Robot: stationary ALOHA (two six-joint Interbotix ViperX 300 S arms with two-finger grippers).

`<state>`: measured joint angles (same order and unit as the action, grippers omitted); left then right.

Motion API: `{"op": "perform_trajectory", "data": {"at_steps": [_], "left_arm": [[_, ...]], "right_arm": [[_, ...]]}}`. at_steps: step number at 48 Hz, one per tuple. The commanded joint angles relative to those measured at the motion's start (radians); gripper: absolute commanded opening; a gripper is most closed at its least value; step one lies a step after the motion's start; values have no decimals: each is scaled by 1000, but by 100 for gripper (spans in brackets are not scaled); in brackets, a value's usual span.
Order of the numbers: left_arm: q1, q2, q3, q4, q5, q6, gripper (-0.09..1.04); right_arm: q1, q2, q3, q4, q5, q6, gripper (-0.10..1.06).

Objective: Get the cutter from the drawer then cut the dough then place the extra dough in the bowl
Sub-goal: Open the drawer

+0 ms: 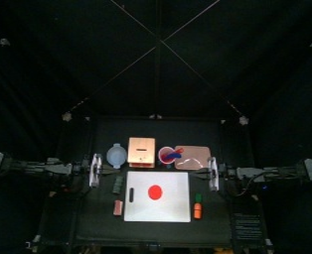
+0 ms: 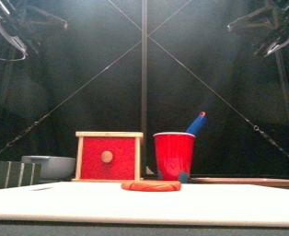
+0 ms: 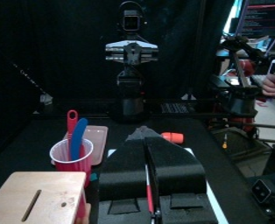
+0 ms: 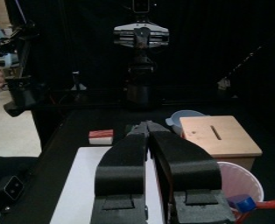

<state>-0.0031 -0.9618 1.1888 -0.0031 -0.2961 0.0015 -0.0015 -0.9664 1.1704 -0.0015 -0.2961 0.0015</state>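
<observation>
Dough disc, red, flat at the middle of the white cutting board.
Behind the board: blue-grey bowl, wooden box with red drawer front flush, red cup holding a blue knife. Left gripper and right gripper raised at either side, jaws pressed together, empty.

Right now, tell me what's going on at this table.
Nothing is being handled yet. Both arms rest at the table's sides, left gripper and right gripper shut and empty. The red dough disc lies uncut on the white cutting board. Behind it stands the wooden box, drawer closed, between the bowl and the red cup.
</observation>
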Motion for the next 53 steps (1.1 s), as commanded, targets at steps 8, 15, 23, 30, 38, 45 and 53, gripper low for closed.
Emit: {"op": "perform_trajectory", "data": {"at_steps": [8, 15, 23, 30, 38, 45, 53], "left_arm": [[-6, 155, 26, -127, -187, -40, 8], [-23, 337, 63, -295, -393, -64, 12], [-115, 525, 51, -425, -603, -71, 17], [-170, 667, -8, -515, -650, -121, 34], [-195, 801, -74, -591, -650, -255, 60], [-196, 902, -120, -680, -650, -414, 74], [-187, 982, -147, -735, -650, -502, 74]], "right_arm": [[-66, 229, -78, -72, -55, -11, -5], [-138, 469, -193, -163, -166, -8, -5], [-227, 733, -330, -210, -321, -3, -5], [-282, 919, -454, -216, -394, 0, -5], [-333, 1104, -606, -218, -400, 5, -5], [-364, 1221, -715, -219, -399, 2, -5], [-382, 1292, -799, -221, -393, 2, -5]]}}
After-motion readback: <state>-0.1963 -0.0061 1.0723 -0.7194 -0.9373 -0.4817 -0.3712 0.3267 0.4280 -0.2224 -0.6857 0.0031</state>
